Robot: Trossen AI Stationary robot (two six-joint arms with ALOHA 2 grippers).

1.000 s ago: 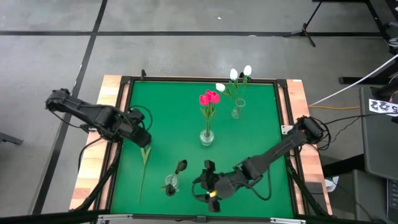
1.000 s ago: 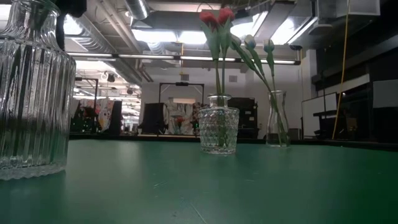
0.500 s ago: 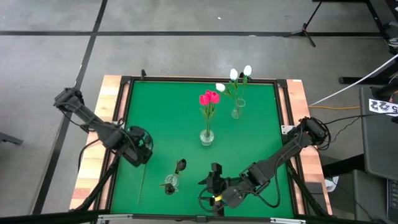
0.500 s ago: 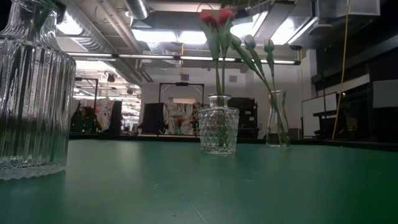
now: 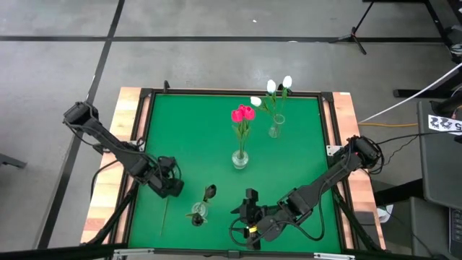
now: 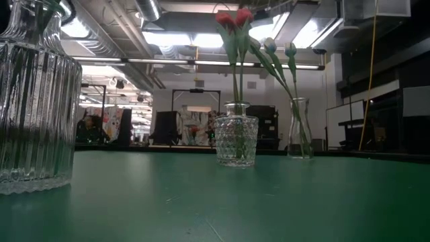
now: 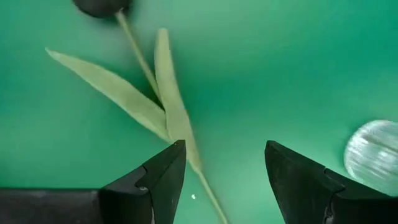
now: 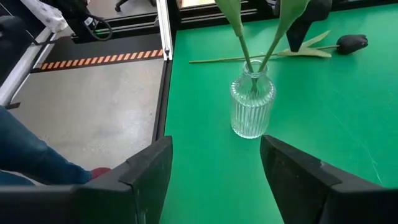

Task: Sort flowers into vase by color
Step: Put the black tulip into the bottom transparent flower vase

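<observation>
A dark-headed tulip point(image 7: 99, 6) lies flat on the green mat, its stem point(image 5: 163, 217) running toward the near edge. My left gripper point(image 7: 224, 168) hangs open just above its leaves point(image 7: 158, 106), pointing down and touching nothing. A ribbed vase point(image 8: 251, 106) near the front holds two dark tulips point(image 5: 210, 192). Pink tulips point(image 5: 243, 113) stand in a diamond-cut vase point(image 6: 236, 141). White tulips point(image 5: 278, 87) stand in a slim vase point(image 6: 299, 128). My right gripper point(image 8: 214, 168) waits open to the right of the ribbed vase.
The mat is framed by a dark rail and wooden boards point(image 5: 130, 108). A person's leg in blue jeans point(image 8: 25, 155) shows on the floor beyond the table's near edge. Open green mat point(image 5: 195, 130) lies between the left arm and the middle vase.
My left gripper has come down and toward the near edge along the lying tulip, rolling its wrist as it sank; its fingers stay open. My right arm has swung slightly and then kept still. The tulips and vases have not moved.
</observation>
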